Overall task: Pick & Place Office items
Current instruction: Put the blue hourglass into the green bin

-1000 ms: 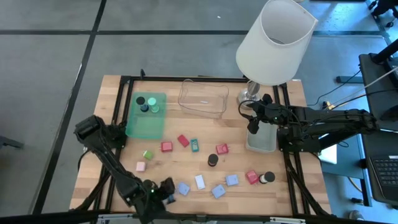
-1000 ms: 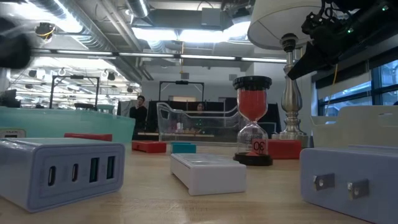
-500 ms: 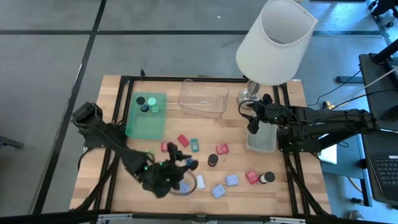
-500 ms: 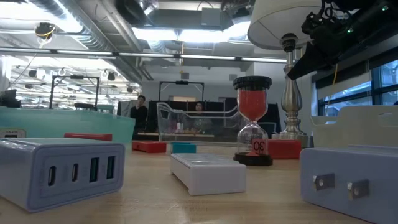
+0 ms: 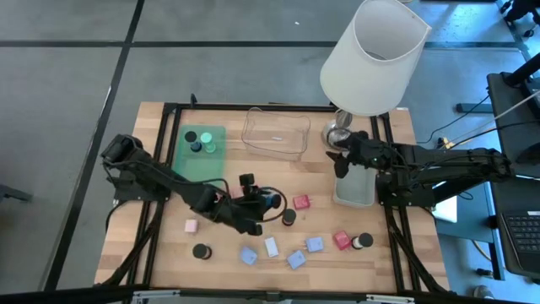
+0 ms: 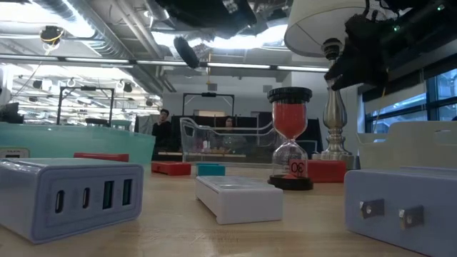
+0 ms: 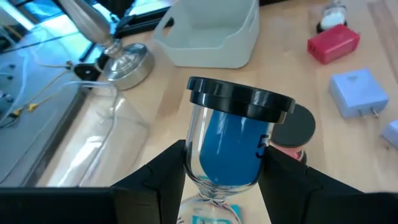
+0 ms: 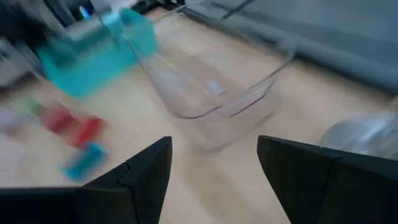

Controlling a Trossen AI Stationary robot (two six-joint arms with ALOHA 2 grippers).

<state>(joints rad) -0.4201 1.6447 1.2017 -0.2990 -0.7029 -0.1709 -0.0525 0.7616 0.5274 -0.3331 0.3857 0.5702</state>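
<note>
My left gripper (image 5: 263, 204) hangs over the middle of the table, shut on a blue hourglass (image 7: 233, 140) with black end caps. In the low view one cap (image 6: 187, 51) shows high above the table. My right gripper (image 8: 214, 168) is open above the grey tray (image 5: 354, 187) by the lamp base, with nothing between its fingers. Red, light-blue, pink and white blocks lie flat on the wood, among them a red block (image 5: 300, 202) and a light-blue one (image 5: 315, 245). A red hourglass (image 6: 289, 139) stands upright on its lower cap. My left gripper pinches the blue hourglass by its glass body (image 7: 198, 163), just below the far black cap (image 7: 239, 99), one finger (image 7: 168, 177) on each side. The fingers lie across it, coming from the table's left. The hourglass is lifted clear of the table.
A green tray (image 5: 199, 165) with a few small pieces and a clear tray (image 5: 276, 133) sit along the far side. The big white lamp (image 5: 371, 55) towers over the far right corner. A black disc (image 5: 201, 251) lies near the near edge. A light-blue charger (image 6: 71, 189) stands close to the low camera.
My left gripper has travelled from the near edge toward the table's middle and right, rising, and now shows at the top of the low view with the blue hourglass. The black disc near the near edge has come into view. My right gripper has shifted slightly above the grey tray.
</note>
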